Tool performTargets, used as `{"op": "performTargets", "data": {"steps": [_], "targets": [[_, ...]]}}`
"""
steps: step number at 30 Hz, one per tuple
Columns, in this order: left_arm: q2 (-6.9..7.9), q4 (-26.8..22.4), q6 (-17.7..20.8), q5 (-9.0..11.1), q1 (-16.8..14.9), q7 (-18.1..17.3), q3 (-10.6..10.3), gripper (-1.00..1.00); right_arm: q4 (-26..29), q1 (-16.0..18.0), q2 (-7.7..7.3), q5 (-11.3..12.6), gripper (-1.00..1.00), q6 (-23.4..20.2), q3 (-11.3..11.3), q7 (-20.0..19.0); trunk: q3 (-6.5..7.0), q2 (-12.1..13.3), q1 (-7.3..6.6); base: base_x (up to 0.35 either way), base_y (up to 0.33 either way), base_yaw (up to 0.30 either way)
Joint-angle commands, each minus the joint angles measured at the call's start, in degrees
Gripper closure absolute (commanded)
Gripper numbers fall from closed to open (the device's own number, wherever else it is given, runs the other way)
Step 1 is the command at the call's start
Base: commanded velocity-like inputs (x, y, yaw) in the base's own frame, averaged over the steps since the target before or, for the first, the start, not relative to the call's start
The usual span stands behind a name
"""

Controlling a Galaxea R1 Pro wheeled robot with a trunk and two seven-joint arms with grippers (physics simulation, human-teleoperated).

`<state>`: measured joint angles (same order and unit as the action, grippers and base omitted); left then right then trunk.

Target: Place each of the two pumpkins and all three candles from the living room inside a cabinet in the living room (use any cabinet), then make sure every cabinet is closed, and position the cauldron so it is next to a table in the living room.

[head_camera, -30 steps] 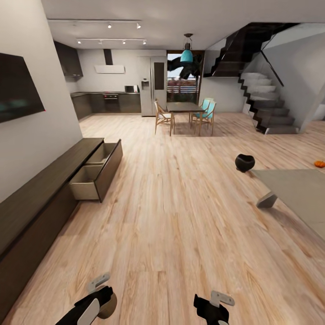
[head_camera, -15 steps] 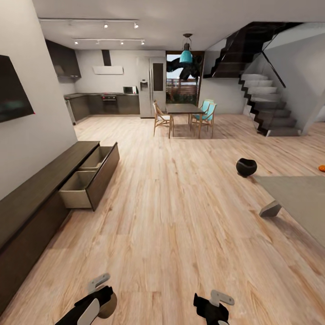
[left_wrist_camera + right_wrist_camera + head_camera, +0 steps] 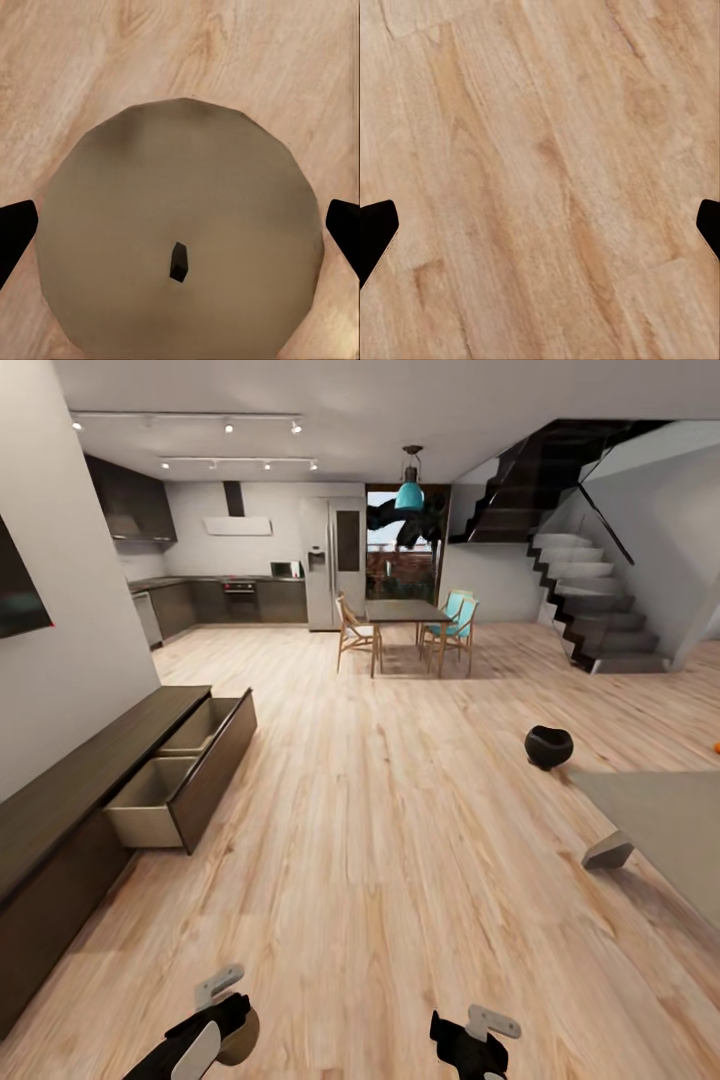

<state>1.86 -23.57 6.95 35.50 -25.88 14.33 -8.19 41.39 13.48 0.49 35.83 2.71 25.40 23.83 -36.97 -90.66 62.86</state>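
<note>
My left gripper (image 3: pixel 180 234) is shut on a stubby brownish-tan candle (image 3: pixel 172 172) with a dark wick, seen end-on above the wood floor; in the head view the left gripper (image 3: pixel 228 1020) sits low at the bottom. To its right my right gripper (image 3: pixel 472 1038) is open over bare floor, fingers (image 3: pixel 376 229) wide apart. The long dark cabinet (image 3: pixel 60 810) runs along the left wall with two drawers (image 3: pixel 175 790) pulled out, showing pale insides. The black cauldron (image 3: pixel 548 746) stands on the floor at the right, near a corner of the grey table (image 3: pixel 670 815). An orange sliver of a pumpkin (image 3: pixel 716 745) shows at the right edge.
A wide stretch of wood floor (image 3: pixel 380 840) lies between the cabinet and the table. Further back stand a dark dining table with chairs (image 3: pixel 405 622), the kitchen (image 3: pixel 230 585) and a staircase (image 3: pixel 590 600). A dark screen (image 3: pixel 15 585) hangs on the left wall.
The whole picture has shifted: the camera has moved, so the cabinet now sits further left and lower, and the table and cauldron lower. Both grippers keep their places in the picture.
</note>
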Motion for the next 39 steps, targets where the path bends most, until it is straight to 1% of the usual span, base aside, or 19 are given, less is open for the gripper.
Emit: {"op": "performTargets", "data": {"steps": [1,6,25,39], "targets": [[0.07,-0.2,0.2,0.4,0.0,0.5,-0.5,1.0,0.0,0.1,-0.05,0.6,-1.0,0.3,0.3,0.4,0.04,0.0,0.03,0.331,-0.111,0.0],[0.07,-0.2,0.2,0.4,0.0,0.5,-0.5,1.0,0.0,0.1,-0.05,0.6,-1.0,0.3,0.3,0.3,0.23,0.0,0.03,0.331,-0.111,0.0],[-0.1,-0.2,0.2,0.4,0.0,0.4,-0.5,1.0,0.0,0.1,-0.05,0.6,-1.0,0.3,0.3,0.3,0.25,0.0,0.03,0.331,-0.11,0.0],[-0.11,-0.2,0.2,0.4,0.0,0.1,-0.5,1.0,0.0,0.1,-0.05,0.5,-1.0,0.3,0.4,0.3,0.25,0.0,0.03,0.331,-0.009,0.009]]}}
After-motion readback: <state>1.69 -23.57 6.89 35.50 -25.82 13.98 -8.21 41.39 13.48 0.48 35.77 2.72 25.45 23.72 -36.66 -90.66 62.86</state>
